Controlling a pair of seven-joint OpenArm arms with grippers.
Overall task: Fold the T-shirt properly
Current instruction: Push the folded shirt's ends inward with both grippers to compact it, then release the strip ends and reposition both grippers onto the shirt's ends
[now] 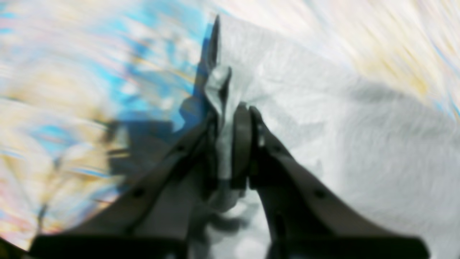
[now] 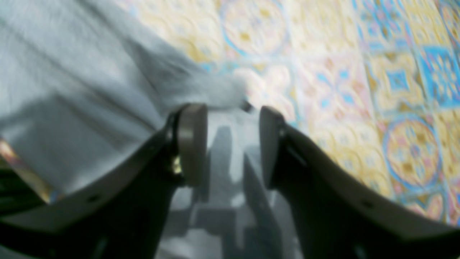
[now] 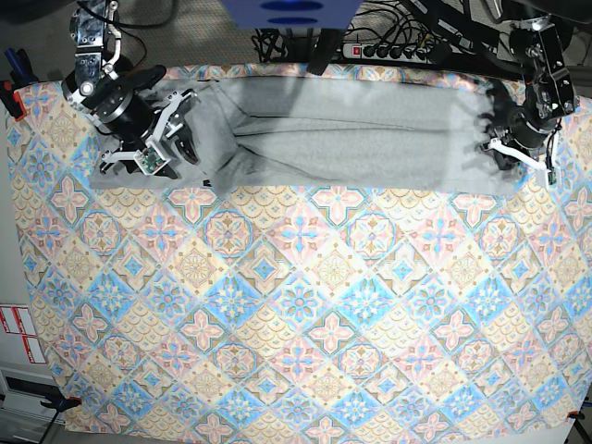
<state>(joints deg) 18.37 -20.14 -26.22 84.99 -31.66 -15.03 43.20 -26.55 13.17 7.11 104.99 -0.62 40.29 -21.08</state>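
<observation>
The grey T-shirt [image 3: 351,139] lies stretched in a long band along the far edge of the table. My left gripper [image 1: 230,111] is shut on a pinched fold of the shirt's fabric [image 1: 359,126]; in the base view it is at the shirt's right end [image 3: 492,141]. My right gripper [image 2: 230,118] is open, its pads [image 2: 192,144] apart over the shirt's edge [image 2: 72,90]; in the base view it sits at the shirt's left end [image 3: 176,139]. No lettering shows.
The pastel tile-patterned cloth [image 3: 296,305] covers the whole table and shows in both wrist views [image 2: 341,72] [image 1: 54,90]. A power strip and cables [image 3: 388,46] lie behind the far edge. A red clamp [image 3: 9,92] grips the left edge.
</observation>
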